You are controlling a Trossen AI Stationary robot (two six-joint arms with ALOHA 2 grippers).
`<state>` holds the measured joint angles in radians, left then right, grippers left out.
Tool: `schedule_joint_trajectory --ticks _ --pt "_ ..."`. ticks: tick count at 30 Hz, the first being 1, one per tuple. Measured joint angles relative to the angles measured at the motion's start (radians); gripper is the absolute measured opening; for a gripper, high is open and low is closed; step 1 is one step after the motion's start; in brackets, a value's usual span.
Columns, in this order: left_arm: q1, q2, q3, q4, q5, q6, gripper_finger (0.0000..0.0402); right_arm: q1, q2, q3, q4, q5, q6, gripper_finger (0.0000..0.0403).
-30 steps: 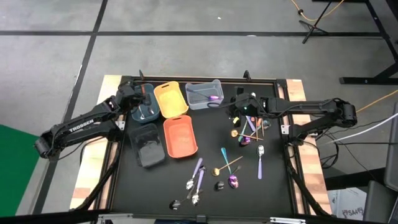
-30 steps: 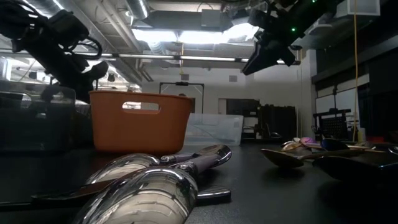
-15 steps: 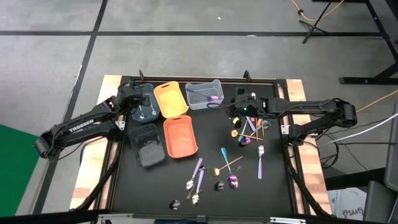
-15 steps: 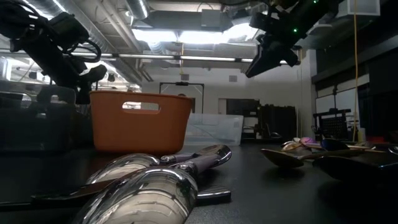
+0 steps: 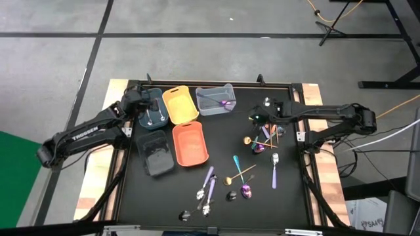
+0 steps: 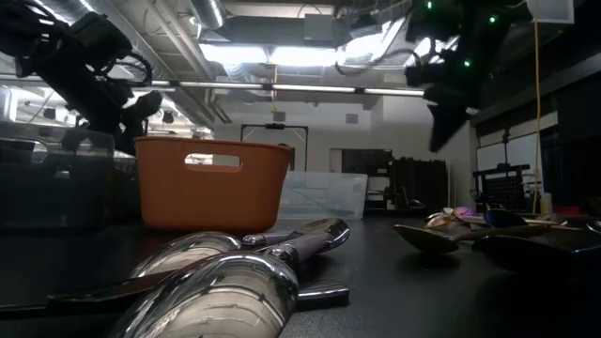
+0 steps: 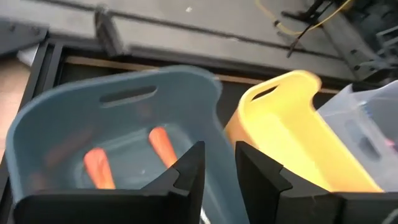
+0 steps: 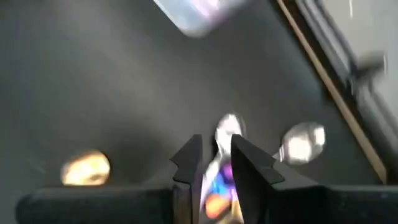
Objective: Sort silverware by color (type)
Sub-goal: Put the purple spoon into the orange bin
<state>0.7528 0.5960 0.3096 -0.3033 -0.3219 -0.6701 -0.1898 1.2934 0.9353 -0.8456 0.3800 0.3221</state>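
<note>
Silverware [image 5: 237, 178] mid-mat, bins [image 5: 180, 105] along far edge

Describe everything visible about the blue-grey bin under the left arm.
The blue-grey plastic bin is a rectangular tub with rounded corners and a slot handle cut into its far wall. It sits upright at the table's rear left corner, close beside the yellow plastic bin. Two orange-red utensil handles lie inside. The left claw hovers above the bin, fingers slightly apart, holding nothing.
</note>
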Motion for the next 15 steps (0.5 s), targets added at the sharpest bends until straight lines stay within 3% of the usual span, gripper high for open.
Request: schedule_joint_trajectory --ticks 4,9,15 --pt "0.000 -0.029 0.000 0.047 0.022 0.026 0.0084 -0.063 0.000 0.000 -0.069 -0.086 0.155 0.0073" --pt "0.000 -0.056 0.000 0.081 0.074 0.028 0.0084 -0.130 0.000 -0.001 -0.070 -0.226 0.209 0.0073" --pt "-0.006 -0.060 0.000 0.079 0.107 0.052 0.0084 -0.160 0.000 -0.056 -0.068 -0.260 0.254 0.0073"
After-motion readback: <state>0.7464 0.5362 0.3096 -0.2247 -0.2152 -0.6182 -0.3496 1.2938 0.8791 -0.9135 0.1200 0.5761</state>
